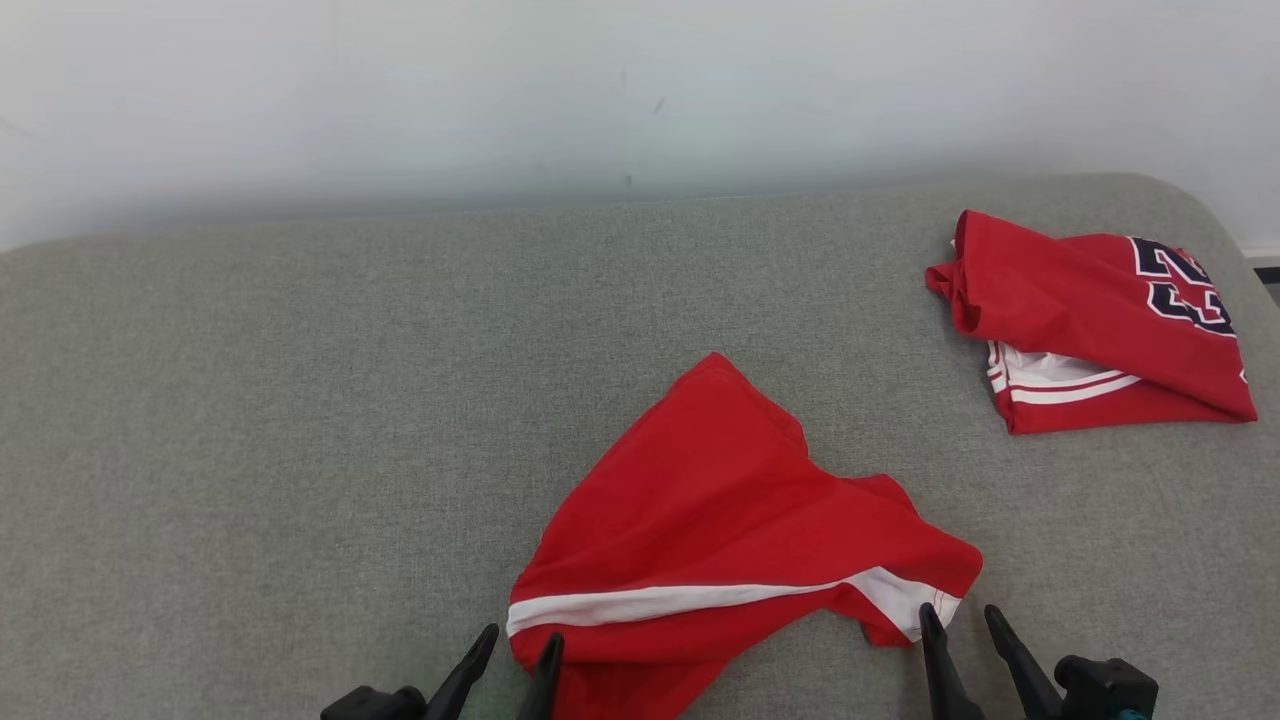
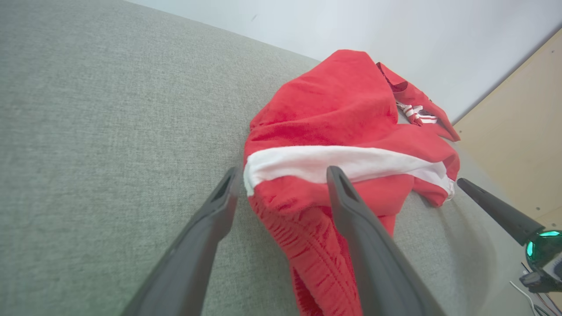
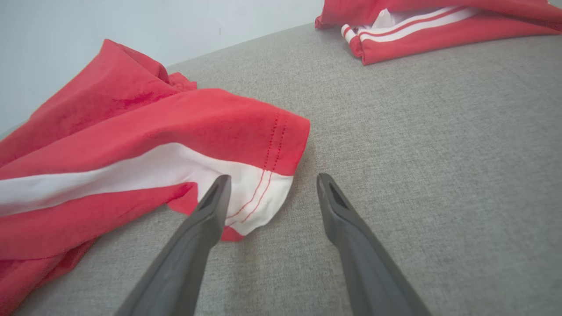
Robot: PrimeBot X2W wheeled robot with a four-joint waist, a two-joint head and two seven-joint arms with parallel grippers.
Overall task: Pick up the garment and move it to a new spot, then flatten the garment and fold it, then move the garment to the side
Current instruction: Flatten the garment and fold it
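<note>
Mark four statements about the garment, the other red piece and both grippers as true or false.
1. The left gripper and the right gripper are both open. True.
2. The right gripper clamps a corner of the garment. False: the white-striped corner lies loose by its open fingers.
3. The garment lies neatly folded. False: it lies rumpled on the grey cushion.
4. A numbered red jersey lies at the far right. True.
</note>
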